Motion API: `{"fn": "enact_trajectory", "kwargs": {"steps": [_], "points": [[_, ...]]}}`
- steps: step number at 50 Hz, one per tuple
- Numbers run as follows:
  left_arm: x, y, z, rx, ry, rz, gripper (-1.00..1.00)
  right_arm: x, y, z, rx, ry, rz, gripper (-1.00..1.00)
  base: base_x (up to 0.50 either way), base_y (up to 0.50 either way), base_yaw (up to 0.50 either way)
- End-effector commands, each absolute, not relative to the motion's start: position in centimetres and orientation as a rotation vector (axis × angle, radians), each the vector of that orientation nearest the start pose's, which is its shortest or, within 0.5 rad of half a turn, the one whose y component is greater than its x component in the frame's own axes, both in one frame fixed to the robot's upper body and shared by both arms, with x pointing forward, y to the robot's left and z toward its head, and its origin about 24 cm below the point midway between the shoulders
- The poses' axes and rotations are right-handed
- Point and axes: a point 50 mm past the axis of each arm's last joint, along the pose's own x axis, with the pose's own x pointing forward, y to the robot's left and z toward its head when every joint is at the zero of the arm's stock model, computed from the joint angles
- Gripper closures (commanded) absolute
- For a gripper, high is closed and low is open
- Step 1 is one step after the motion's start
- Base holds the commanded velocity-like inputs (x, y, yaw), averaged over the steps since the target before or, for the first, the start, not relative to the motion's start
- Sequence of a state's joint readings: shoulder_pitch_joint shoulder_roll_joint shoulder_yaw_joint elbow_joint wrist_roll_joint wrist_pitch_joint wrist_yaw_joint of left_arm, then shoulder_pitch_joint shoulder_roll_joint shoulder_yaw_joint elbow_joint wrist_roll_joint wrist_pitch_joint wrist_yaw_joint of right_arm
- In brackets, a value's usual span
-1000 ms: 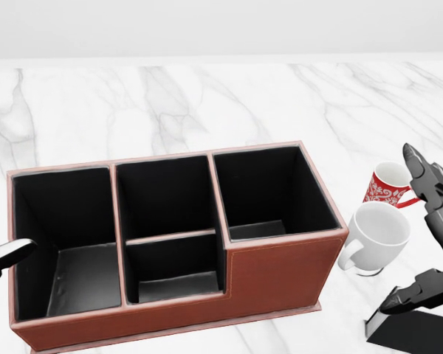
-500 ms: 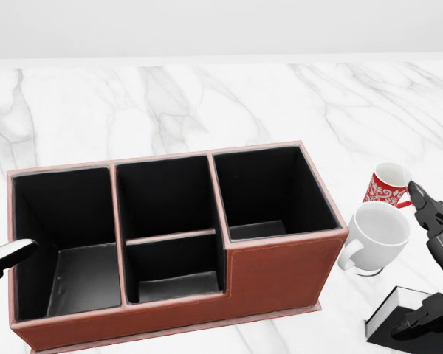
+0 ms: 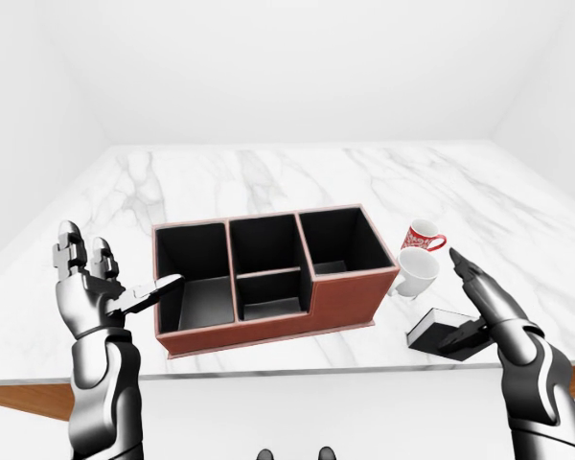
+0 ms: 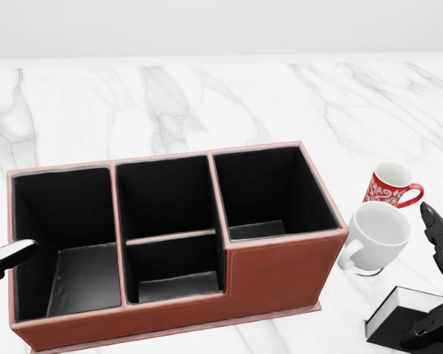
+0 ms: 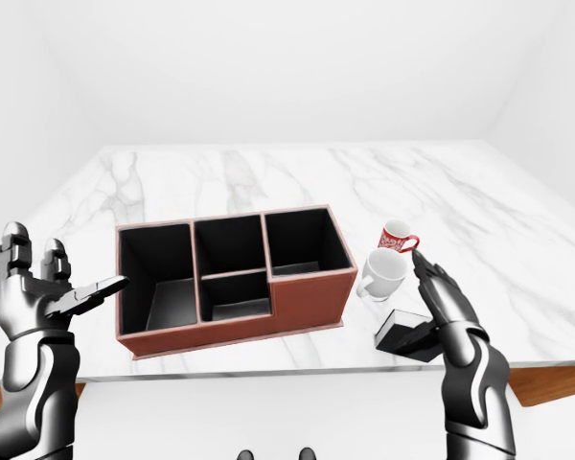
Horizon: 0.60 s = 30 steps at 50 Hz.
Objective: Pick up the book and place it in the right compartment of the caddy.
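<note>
The black book [image 3: 439, 332] stands upright on the marble table, to the right of the caddy and close to the table's bottom edge. My right hand [image 3: 451, 298] is open over it: the thumb [image 4: 427, 332] lies on the cover while the fingers [image 4: 434, 220] stretch up toward the mugs. The brown caddy [image 4: 280, 274] has black compartments, and its right compartment [image 4: 269, 193] holds nothing. At the caddy's left end, my left hand [image 3: 125, 265] is raised and open, holding nothing.
A white mug [image 4: 378, 234] stands just right of the caddy, with a red patterned mug [image 4: 388, 184] above it in the head view; both are close to my right fingers. The table's edge [image 3: 297, 369] runs just below the caddy and book.
My right hand has dropped lower and toward the right in the head view, baring more of the book's top edge. The left hand and caddy are unchanged.
</note>
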<state>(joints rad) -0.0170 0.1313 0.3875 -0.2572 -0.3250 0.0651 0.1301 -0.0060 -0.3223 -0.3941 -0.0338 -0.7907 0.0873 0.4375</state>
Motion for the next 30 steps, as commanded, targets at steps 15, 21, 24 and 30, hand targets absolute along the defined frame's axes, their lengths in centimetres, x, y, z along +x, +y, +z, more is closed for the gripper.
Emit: {"fn": "enact_trajectory", "kwargs": {"steps": [15,21,24,30], "points": [[23.2,26.1,11.2,-0.169,-0.278,0.436,-1.0,24.0,-30.9,5.5,-1.033,0.418,-0.122,-1.0,0.0,0.0,0.0],[23.3,26.2,11.1,-0.169,-0.279,0.436,-1.0,24.4,-30.9,5.2,-1.043,0.42,-0.128,-1.0,0.0,0.0,0.0],[23.3,26.2,11.1,-0.169,-0.279,0.435,-1.0,24.5,-31.0,5.4,-1.045,0.415,-0.13,-1.0,0.0,0.0,0.0],[23.3,26.2,11.0,-0.169,-0.277,0.436,-1.0,24.5,-31.0,4.9,-1.04,0.43,-0.126,-1.0,0.0,0.0,0.0]]}}
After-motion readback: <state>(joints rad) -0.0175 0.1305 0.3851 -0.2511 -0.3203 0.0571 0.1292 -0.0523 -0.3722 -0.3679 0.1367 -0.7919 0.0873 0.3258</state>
